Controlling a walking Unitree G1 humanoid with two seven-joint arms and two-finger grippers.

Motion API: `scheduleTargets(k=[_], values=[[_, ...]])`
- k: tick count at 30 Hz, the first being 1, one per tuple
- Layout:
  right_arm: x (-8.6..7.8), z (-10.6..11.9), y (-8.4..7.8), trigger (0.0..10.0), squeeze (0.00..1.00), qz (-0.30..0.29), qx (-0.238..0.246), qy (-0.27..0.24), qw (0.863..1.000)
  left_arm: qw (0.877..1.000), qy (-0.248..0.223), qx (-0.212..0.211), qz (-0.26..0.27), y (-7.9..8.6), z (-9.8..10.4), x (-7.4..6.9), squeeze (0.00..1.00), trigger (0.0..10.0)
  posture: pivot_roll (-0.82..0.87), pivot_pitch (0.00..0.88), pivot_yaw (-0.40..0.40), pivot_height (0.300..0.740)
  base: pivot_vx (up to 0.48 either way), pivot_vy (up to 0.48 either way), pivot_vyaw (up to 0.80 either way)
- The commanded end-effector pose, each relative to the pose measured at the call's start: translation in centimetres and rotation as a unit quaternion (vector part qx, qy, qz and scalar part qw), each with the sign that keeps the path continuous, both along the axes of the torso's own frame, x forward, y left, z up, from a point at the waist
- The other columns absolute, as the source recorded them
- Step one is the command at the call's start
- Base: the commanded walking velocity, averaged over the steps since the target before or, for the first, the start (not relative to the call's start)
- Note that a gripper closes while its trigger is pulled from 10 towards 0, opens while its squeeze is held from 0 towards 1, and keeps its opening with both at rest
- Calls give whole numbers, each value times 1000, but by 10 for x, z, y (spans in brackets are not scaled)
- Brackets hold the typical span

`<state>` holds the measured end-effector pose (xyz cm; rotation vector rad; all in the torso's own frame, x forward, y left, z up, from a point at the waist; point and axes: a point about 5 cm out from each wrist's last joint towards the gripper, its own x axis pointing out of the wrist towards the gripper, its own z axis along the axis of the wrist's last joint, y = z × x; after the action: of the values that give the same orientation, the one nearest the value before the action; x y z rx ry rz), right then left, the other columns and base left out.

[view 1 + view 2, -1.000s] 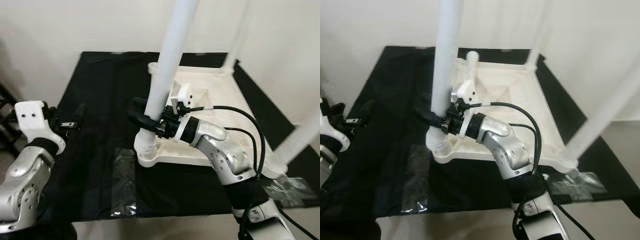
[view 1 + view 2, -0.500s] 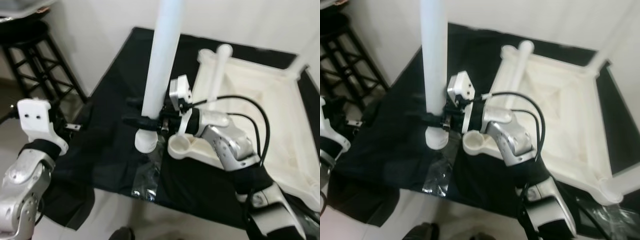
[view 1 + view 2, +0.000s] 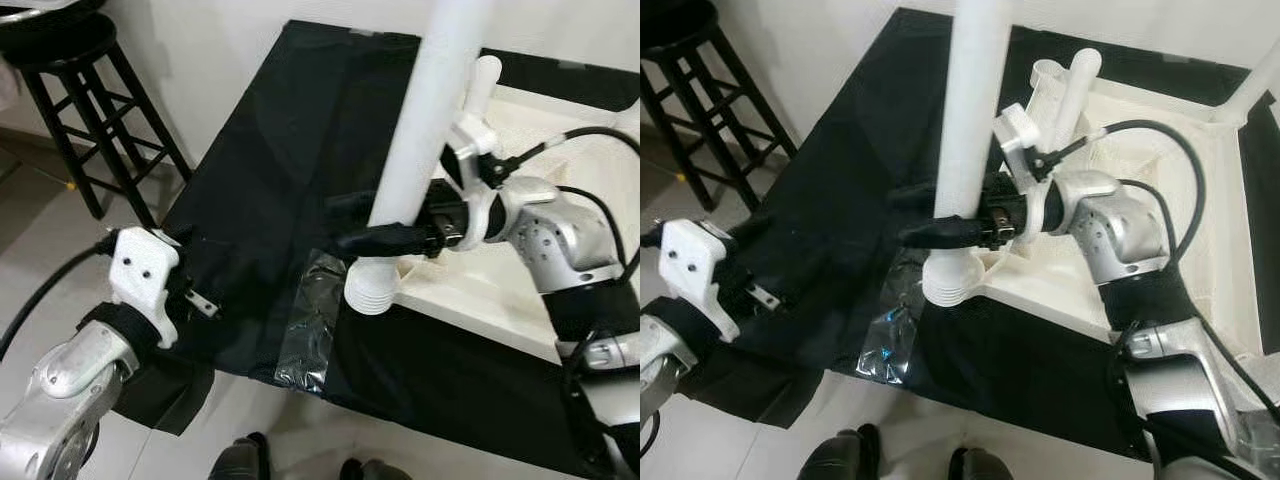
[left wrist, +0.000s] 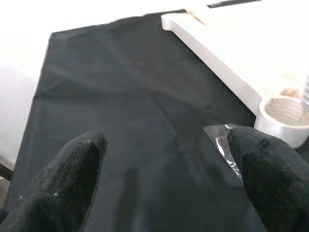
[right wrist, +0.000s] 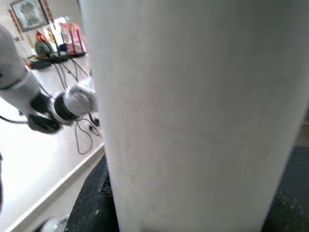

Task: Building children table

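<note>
My right gripper (image 3: pixel 940 232) is shut on a long white table leg (image 3: pixel 970 140), just above its threaded end (image 3: pixel 950 280). The leg stands nearly upright, leaning slightly, its end hanging just left of the near corner of the upside-down white tabletop (image 3: pixel 1160 150) on a black cloth (image 3: pixel 840 170). That corner's round socket (image 4: pixel 282 113) is open with nothing in it. Another white leg (image 3: pixel 1080 85) stands at the tabletop's far right corner. My left gripper (image 4: pixel 166 145) is open over the cloth, well left of the tabletop.
A black wooden stool (image 3: pixel 680 80) stands at the far left on the pale floor. Crumpled clear plastic (image 3: pixel 890 340) lies on the cloth's near edge, below the leg's end. Two dark shoe-like shapes (image 3: pixel 840 460) show at the bottom edge. A white wall runs behind.
The whole view has swung left and down. My right gripper still holds the leg, whose threaded end now sits closer to the tabletop's near corner. The left arm has come forward over the cloth's edge.
</note>
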<state>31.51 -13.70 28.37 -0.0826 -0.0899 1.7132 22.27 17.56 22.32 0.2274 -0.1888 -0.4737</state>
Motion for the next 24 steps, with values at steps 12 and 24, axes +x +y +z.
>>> scheduleTargets(k=[12, 24], values=[[1, -14, 10, 10000, 0, -5, -32, -29, 999, 1000, 12, 0, -18, 0, -1, -3, 0, 10000, 99, 311, -49, 740, 0, -253, 0], [15, -20, 19, 10000, 0, -27, -4, -17, 999, 999, 10, -47, -15, 2, 2, -9, 0, 10000, 86, 314, -80, 740, 0, 0, 0]])
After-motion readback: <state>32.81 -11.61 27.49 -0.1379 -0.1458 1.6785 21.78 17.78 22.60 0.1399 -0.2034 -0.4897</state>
